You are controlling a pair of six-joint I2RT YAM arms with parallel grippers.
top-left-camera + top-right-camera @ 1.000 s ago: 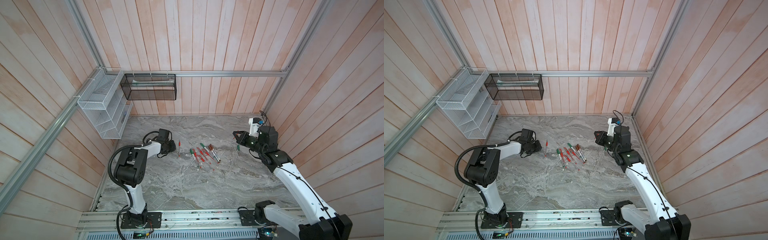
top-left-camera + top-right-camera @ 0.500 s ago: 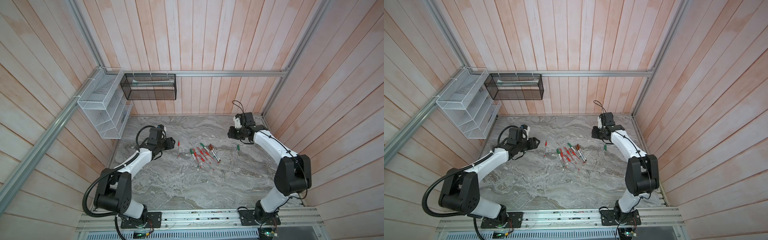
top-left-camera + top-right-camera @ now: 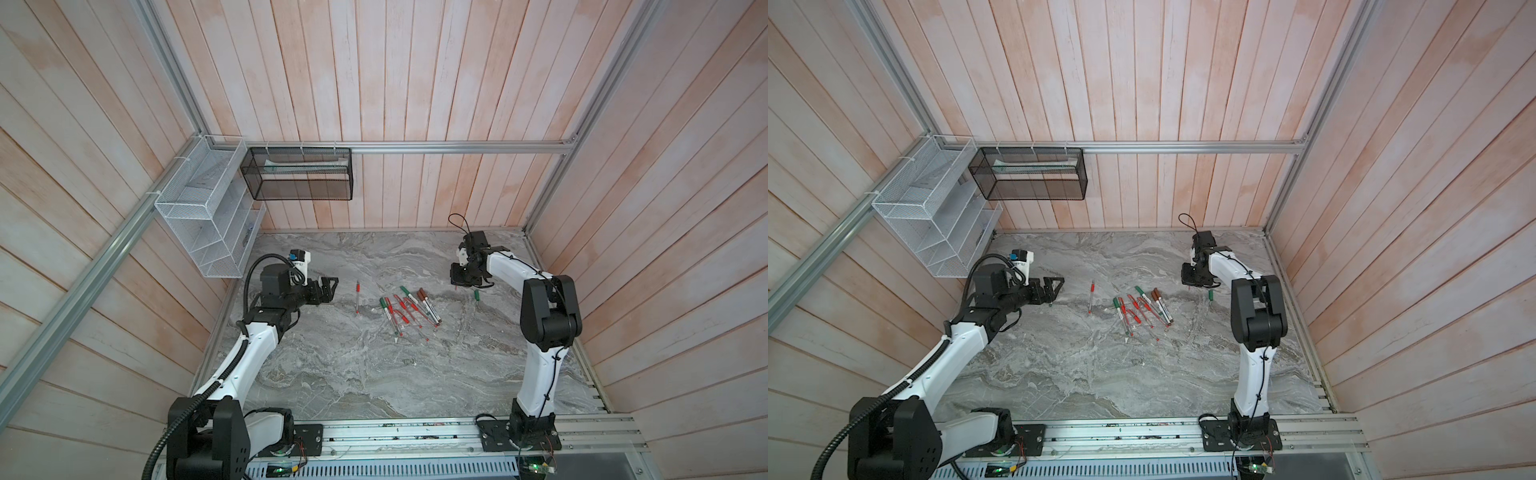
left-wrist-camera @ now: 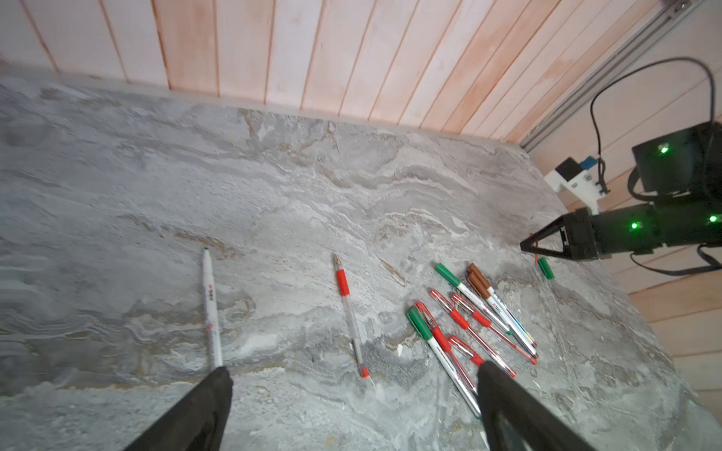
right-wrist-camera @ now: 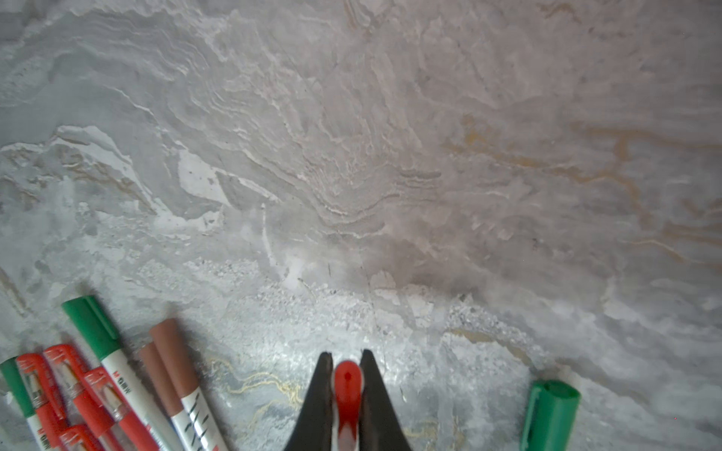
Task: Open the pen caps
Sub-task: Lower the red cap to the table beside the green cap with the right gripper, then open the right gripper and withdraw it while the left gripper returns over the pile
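The right fingers (image 5: 318, 394) are pinched shut on a slim red cap (image 5: 347, 384), low over the surface (image 5: 351, 156), with a loose green cap (image 5: 549, 414) lying near them. The left fingers (image 4: 199, 406) stand spread wide and empty. Between the arms lies a cluster of capped pens (image 3: 409, 309). In both top views their long axes run slantwise, with the caps (image 3: 422, 293) at the far ends. The right arm is nearer to those cap ends, while the left fingers face the cluster side-on across an uncapped red pen (image 3: 357, 297).
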